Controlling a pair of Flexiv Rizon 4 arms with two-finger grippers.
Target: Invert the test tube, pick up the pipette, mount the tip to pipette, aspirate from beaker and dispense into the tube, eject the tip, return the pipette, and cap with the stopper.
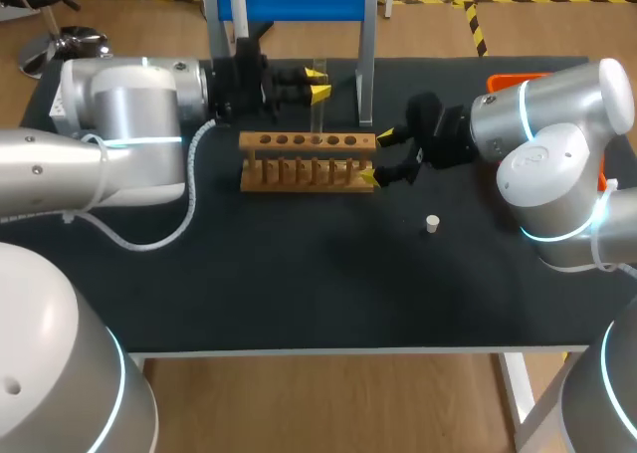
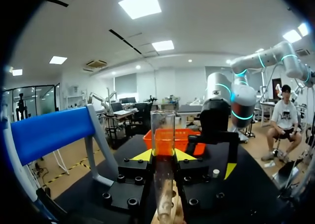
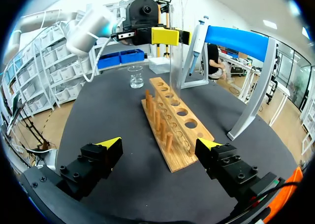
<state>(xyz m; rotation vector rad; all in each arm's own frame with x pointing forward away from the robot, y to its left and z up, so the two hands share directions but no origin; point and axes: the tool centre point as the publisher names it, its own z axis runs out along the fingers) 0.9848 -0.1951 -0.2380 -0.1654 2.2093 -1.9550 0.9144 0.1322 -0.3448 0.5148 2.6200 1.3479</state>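
My left gripper (image 1: 318,85) held the test tube (image 1: 318,119) upright by the rack (image 1: 299,141). My right gripper (image 1: 376,156) stood open at its end. The stopper (image 1: 432,223) lay on the tabletop (image 1: 299,284).

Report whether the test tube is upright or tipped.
Upright: the test tube stands vertical, open end up, clamped in the left gripper, its lower end at the wooden rack.
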